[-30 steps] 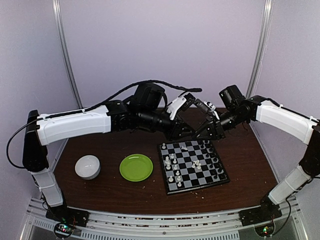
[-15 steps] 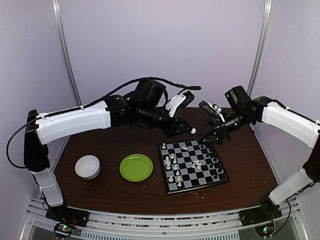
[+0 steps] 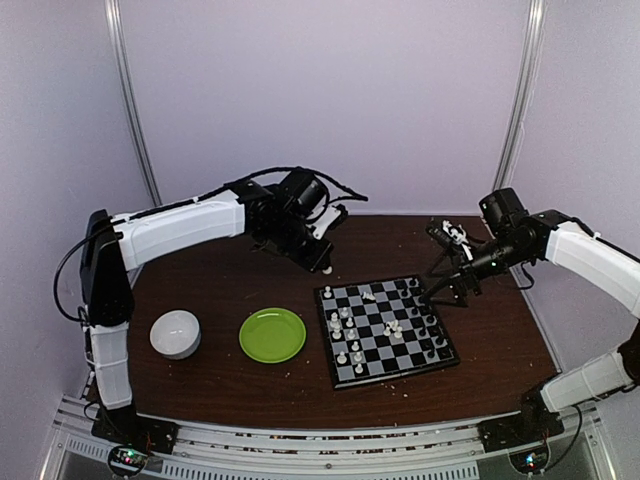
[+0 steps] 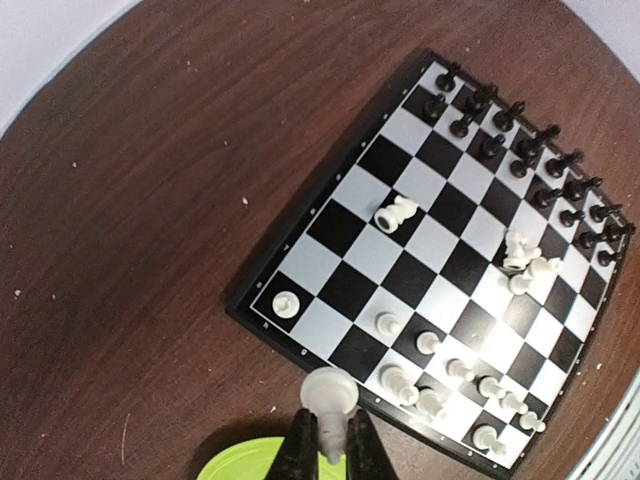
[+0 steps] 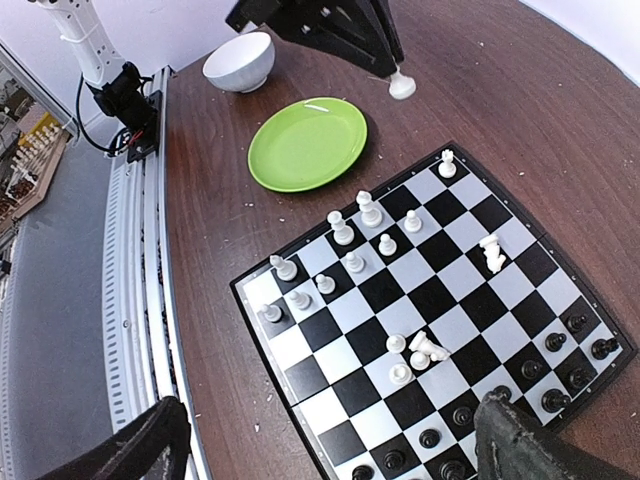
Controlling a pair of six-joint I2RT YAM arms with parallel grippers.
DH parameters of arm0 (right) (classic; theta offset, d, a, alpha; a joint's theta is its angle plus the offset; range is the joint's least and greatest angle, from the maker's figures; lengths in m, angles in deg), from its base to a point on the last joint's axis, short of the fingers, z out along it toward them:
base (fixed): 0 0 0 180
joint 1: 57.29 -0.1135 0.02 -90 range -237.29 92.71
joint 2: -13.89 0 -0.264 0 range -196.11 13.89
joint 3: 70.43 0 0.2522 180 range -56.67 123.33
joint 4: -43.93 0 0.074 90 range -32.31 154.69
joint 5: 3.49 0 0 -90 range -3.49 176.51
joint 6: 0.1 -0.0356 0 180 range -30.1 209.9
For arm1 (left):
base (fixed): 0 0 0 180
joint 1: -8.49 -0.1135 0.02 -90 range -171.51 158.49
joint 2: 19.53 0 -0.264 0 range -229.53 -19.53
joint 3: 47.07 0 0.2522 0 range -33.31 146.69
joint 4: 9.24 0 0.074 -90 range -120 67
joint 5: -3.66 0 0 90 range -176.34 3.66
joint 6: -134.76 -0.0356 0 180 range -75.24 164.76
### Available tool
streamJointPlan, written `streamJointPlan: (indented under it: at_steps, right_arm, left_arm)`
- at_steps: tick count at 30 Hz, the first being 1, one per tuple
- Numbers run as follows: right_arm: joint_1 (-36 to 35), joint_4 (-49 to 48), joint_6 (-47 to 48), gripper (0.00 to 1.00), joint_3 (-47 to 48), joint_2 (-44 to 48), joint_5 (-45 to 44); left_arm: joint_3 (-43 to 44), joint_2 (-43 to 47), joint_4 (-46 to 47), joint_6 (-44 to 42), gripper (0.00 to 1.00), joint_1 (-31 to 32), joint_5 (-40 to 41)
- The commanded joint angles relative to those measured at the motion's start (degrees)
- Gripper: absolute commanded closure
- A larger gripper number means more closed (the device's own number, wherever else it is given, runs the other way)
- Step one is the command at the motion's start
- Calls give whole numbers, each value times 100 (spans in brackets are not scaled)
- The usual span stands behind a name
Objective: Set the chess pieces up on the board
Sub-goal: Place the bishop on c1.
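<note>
The board (image 3: 395, 352) lies flat on the brown table (image 3: 220, 280), right of the middle and turned slightly off square to the near edge. The black pieces (image 3: 431, 322) stand in two rows along its right side. The white pieces (image 3: 342, 335) are gathered loosely along its left side, several of them out of line. A corner piece (image 3: 327, 292), white and upright, stands alone on the far left corner square. A toppled piece (image 4: 397, 213), also white, lies on its side near the far edge. A small white cluster (image 5: 420, 350) sits mid-board, with at least one of its figures fallen over. Just beyond the far left corner of the board, over bare wood and not over any square, the left gripper (image 4: 328, 430) is pinched narrow on a held figure (image 4: 330, 392). This is a white chess piece, and its round end pokes out past the fingertips. How high it hangs above the table cannot be told. At the far right corner of the board, the right gripper (image 5: 330, 408) stands spread wide with nothing between its fingers (image 5: 150, 445), looking down across the squares from near the black rows. Left of the board, near it but not touching, rests a round green plate (image 3: 273, 334). Further left sits a white bowl (image 3: 175, 333). Pale crumbs (image 4: 245, 201) speckle the wood around the board.
</note>
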Motion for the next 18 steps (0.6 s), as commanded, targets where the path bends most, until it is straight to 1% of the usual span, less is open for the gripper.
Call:
streamJointPlan:
  at_steps: [1, 8, 18]
  right_arm:
    - [35, -66, -30, 1, 50, -96, -122]
    - [40, -123, -64, 1, 24, -121, -151]
    - [33, -61, -29, 0, 60, -239, -130]
  left_arm:
    - [400, -365, -482, 69, 94, 58, 153]
    - [526, -806, -482, 65, 94, 58, -39]
    - [656, -1207, -478, 69, 93, 58, -178]
